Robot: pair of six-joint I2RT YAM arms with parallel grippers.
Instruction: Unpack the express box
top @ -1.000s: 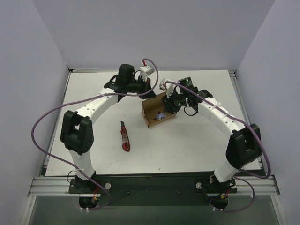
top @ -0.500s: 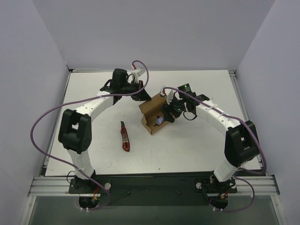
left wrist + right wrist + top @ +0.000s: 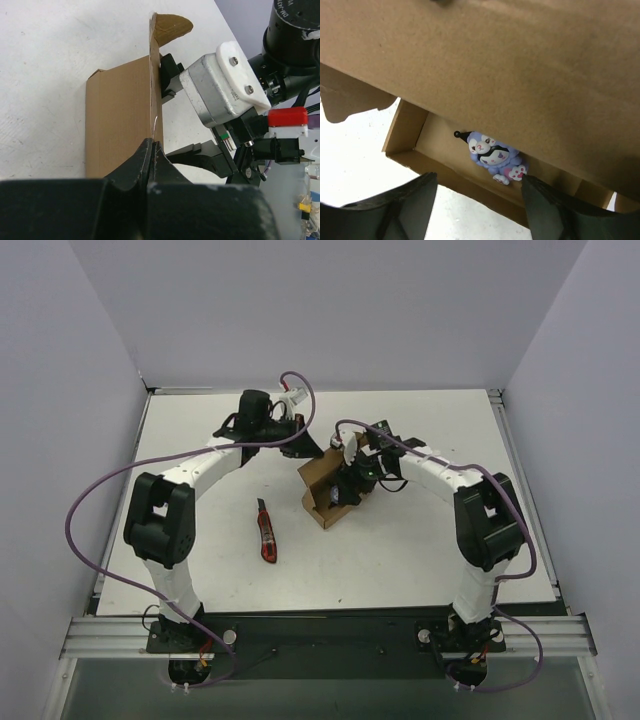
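I have the express box [image 3: 322, 480] near the middle of the top view, on the white bench [image 3: 420, 550], with its lid raised. My left gripper [image 3: 151, 146] is pressed together on the thin edge of that lid, at the bottom centre of the left wrist view, and holds it upright so the cavity is exposed. My right gripper [image 3: 476, 184] is spread wide, one finger in each lower corner of the right wrist view, and faces the opening. Just beyond the fingers a small purple toy figure [image 3: 493, 158] lies in the tray near its front wall, right under the overhanging lid.

As I judge it, the step is to reach in and take the figure out. To do that well I should hold the lid firmly with the left so it cannot drop onto my right fingers. I should bring the right in low over the front wall, straddle the figure evenly, and close only once both fingers are past its sides. The box is light, so a push on the wall would likely slide it.

In the top view my left arm arches in from the left side, wrist bent toward the centre. My right arm curls in from the right, wrist tipped down at the box. The utility knife [image 3: 267, 532] lies apart, lower left of the box.
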